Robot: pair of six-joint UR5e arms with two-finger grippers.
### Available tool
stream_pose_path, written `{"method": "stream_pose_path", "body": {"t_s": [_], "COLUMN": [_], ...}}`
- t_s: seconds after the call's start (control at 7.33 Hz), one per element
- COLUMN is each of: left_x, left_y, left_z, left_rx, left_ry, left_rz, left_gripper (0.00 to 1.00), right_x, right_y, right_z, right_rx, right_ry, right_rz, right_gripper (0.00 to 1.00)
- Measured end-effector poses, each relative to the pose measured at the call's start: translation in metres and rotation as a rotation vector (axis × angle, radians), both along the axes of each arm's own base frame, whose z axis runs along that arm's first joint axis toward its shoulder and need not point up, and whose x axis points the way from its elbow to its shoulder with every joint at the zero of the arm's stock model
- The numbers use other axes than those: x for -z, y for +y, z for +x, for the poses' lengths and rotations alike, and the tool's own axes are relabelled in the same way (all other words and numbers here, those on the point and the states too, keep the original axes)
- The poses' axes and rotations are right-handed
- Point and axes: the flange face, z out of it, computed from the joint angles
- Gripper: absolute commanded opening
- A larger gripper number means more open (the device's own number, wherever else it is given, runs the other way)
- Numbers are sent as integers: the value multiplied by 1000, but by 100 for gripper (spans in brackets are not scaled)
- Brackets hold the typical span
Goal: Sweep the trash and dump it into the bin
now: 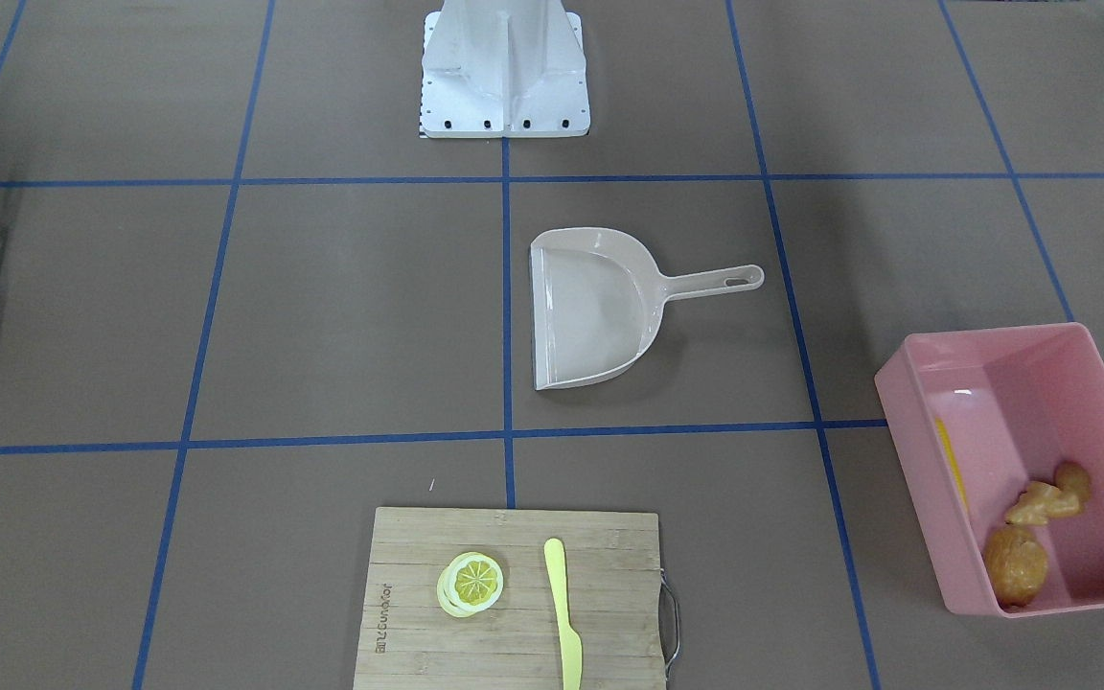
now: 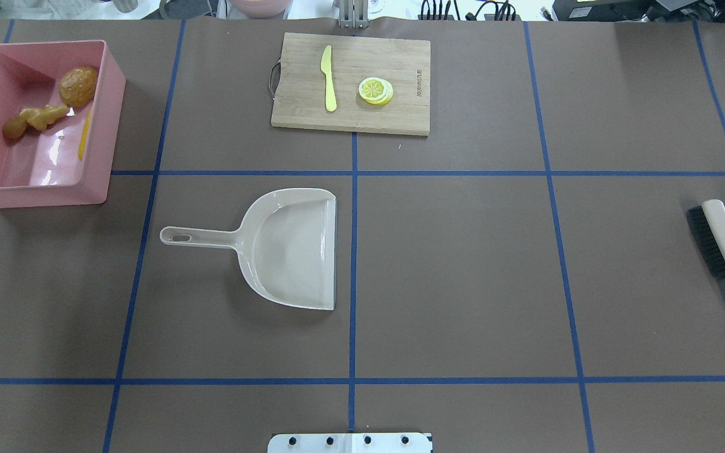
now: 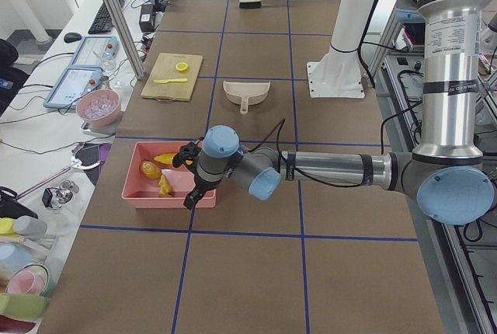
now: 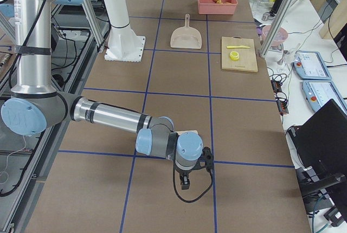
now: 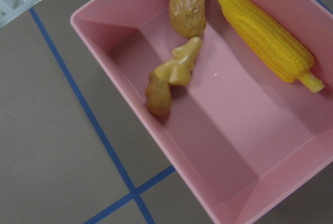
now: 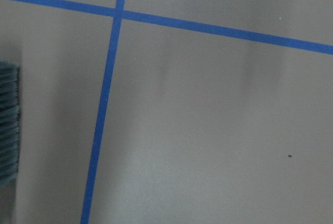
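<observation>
The pink bin (image 2: 99, 163) sits at the table's far-left corner and holds all the trash: the corn cob (image 5: 268, 36) along one wall, with the ginger root (image 5: 169, 75) and the potato (image 5: 188, 7) beside it. The left gripper (image 3: 191, 185) hangs over the bin's edge. The right gripper (image 4: 184, 181) is low over the table beside the brush (image 2: 715, 242). Both are wide open and hold nothing.

Overhead, front views face each other, share dustpan (image 2: 293, 251); left wrist close above bin (image 5: 239, 146).
</observation>
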Motion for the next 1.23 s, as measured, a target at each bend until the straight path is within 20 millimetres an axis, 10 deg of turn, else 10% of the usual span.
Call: {"method": "stream_pose_path", "body": {"t_s": [1.23], "left_x": [-56], "left_y": [35], "left_z": [-38], "left_rx": [9], "left_ry": [40], "left_rz": [-412], "left_gripper": [98], "right_x": [7], "right_y": [-5], "right_z": [-2], "right_rx": [-2], "right_ry": [-36], "right_rz": [18], "right_gripper": [100]}}
